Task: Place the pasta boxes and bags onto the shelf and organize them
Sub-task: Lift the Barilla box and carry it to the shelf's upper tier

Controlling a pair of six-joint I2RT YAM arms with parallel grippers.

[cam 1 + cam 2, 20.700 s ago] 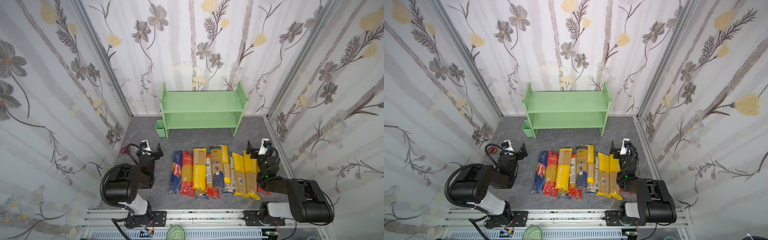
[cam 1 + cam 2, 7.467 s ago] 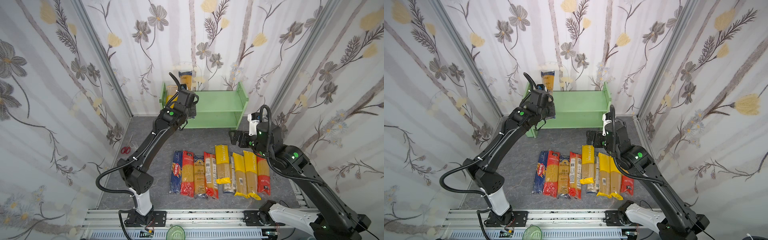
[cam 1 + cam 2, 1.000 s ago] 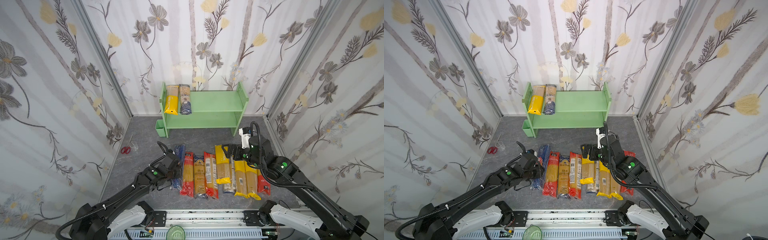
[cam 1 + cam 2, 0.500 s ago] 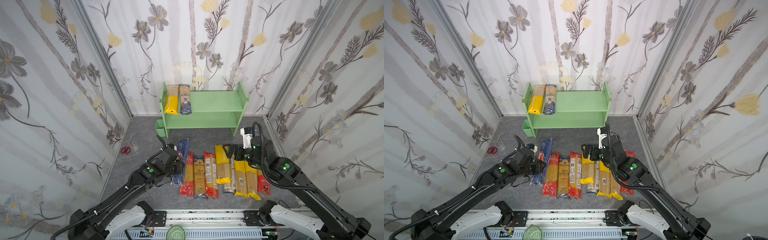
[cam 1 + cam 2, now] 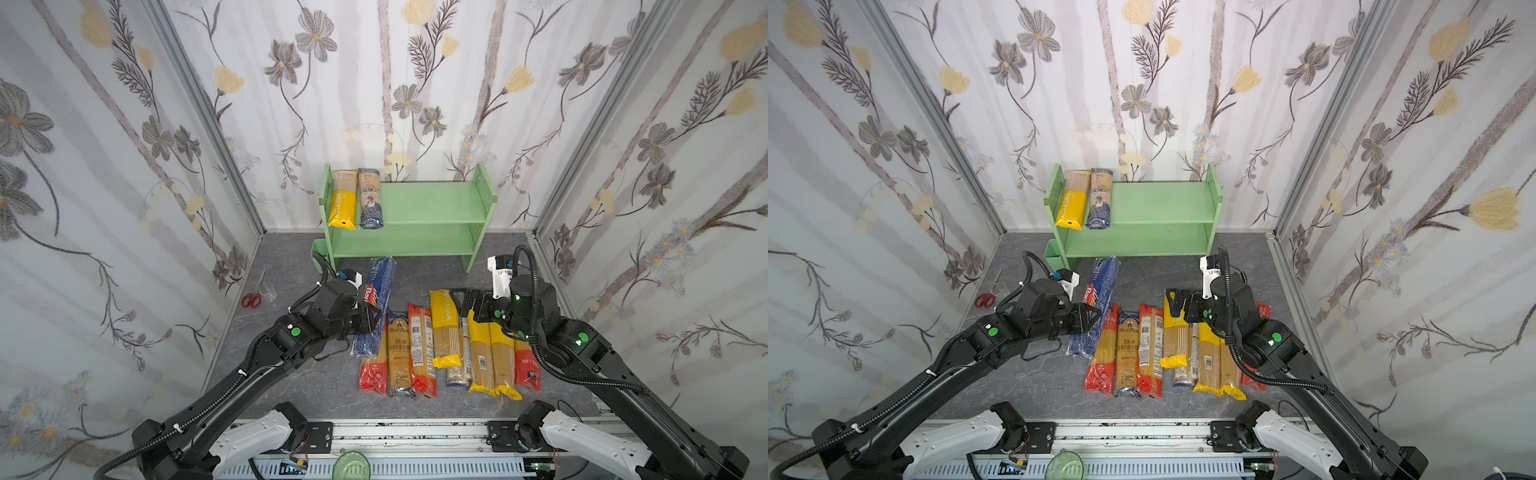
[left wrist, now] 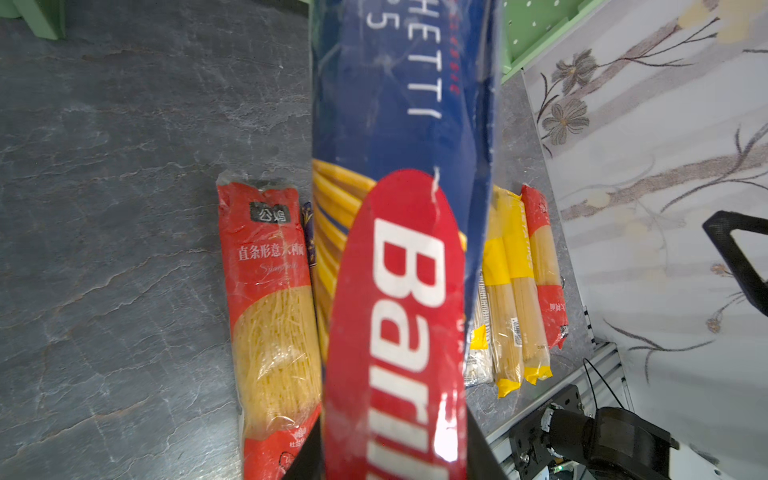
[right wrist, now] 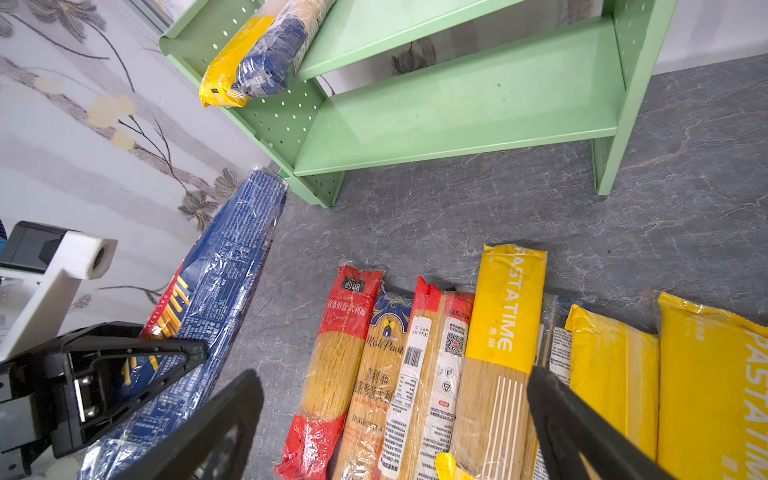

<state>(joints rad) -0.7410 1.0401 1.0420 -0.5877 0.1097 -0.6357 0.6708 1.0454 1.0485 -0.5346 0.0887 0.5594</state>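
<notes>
My left gripper (image 5: pixel 371 318) (image 5: pixel 1090 318) (image 6: pixel 395 461) is shut on the dark blue Barilla box (image 5: pixel 382 274) (image 5: pixel 1104 282) (image 6: pixel 399 124) (image 7: pixel 232 257). The box is raised at a slant, its far end towards the light green shelf (image 5: pixel 432 208) (image 5: pixel 1163 203) (image 7: pixel 457 104). A yellow pack (image 5: pixel 344 203) and a navy pack (image 5: pixel 370 199) lie at the left end of the top tier. Several pasta bags (image 5: pixel 432 345) (image 7: pixel 415 365) lie side by side on the grey floor. My right gripper (image 5: pixel 467 303) (image 5: pixel 1183 305) (image 7: pixel 395 380) hangs open just above the row's far ends, holding nothing.
Red scissors (image 5: pixel 251 299) and a small clear cup (image 5: pixel 269 289) lie by the left wall. A small green cup (image 5: pixel 318 251) hangs at the shelf's left foot. Flowered walls close in three sides. The arms' rail (image 5: pixel 415 432) runs along the front.
My left gripper has lifted the Barilla box off the floor and carried it towards the shelf. The right arm has barely moved.
</notes>
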